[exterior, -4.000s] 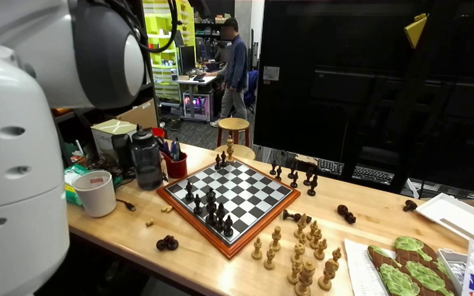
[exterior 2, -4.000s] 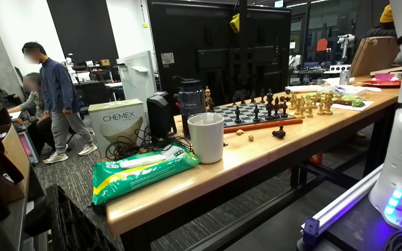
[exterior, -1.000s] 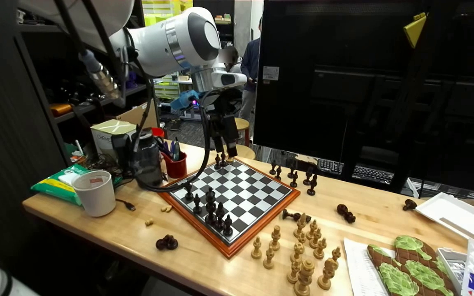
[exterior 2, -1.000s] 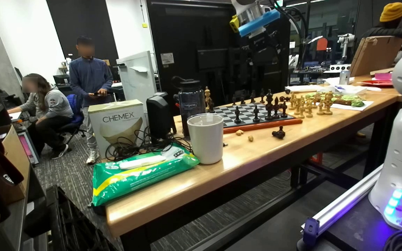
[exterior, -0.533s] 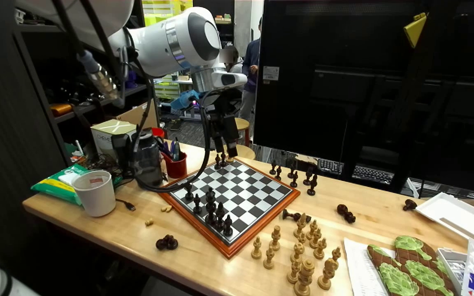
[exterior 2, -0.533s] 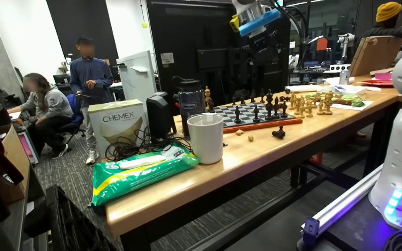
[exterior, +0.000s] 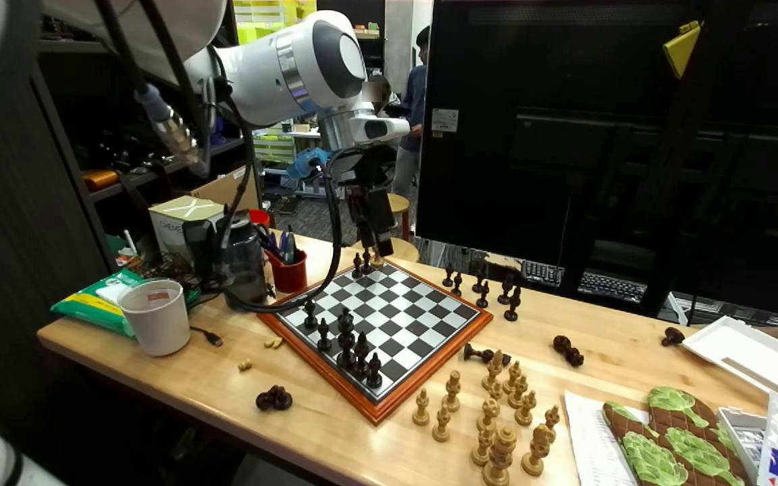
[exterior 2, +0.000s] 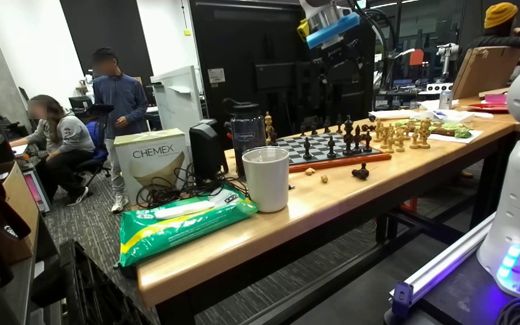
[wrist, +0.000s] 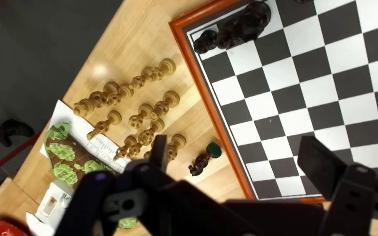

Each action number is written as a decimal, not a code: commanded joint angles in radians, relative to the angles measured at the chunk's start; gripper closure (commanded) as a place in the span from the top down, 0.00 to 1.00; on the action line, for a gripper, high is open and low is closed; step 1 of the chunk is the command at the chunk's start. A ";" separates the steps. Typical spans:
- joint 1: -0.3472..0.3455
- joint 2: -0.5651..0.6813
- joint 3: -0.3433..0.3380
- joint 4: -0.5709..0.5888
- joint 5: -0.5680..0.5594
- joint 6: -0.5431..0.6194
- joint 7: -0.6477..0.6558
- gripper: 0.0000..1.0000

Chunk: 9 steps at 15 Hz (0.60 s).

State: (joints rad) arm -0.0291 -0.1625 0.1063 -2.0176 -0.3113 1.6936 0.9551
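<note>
High over the chessboard [exterior: 423, 317], my gripper [wrist: 240, 159] hangs with its jaws wide apart and nothing between them. The wrist view shows a toppled dark piece [wrist: 202, 160] with a green base on the wood, beside the board's red-brown frame, far below the jaws. A group of light pieces [wrist: 110, 95] stands left of the board. Dark pieces [wrist: 246, 21] stand on a board edge. In an exterior view the gripper [exterior: 375, 244] hides most of a tall light piece [exterior: 377, 263] at the far corner; that piece [exterior 2: 268, 128] shows whole in an exterior view.
A white mug [exterior: 154, 317], a dark bottle [exterior: 244, 266] and a red pen cup [exterior: 290, 273] stand near the board. More dark pieces [exterior: 512, 305] are on the table beyond it. An artichoke-print cloth [exterior: 679, 439] and a white tray [exterior: 754, 358] lie at one end.
Since the oldest frames the arm has swung out over the board, bringing the gripper into view. Within the last half second it shifts only slightly. The chess pieces look unmoved.
</note>
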 commanded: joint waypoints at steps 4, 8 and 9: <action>-0.027 0.031 -0.041 0.131 -0.054 0.025 0.228 1.00; -0.015 0.031 -0.084 0.122 0.006 0.050 -0.108 1.00; -0.015 0.039 -0.090 0.126 0.025 0.060 -0.167 1.00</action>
State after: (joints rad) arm -0.0534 -0.1345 0.0406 -1.8996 -0.3359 1.7315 0.9443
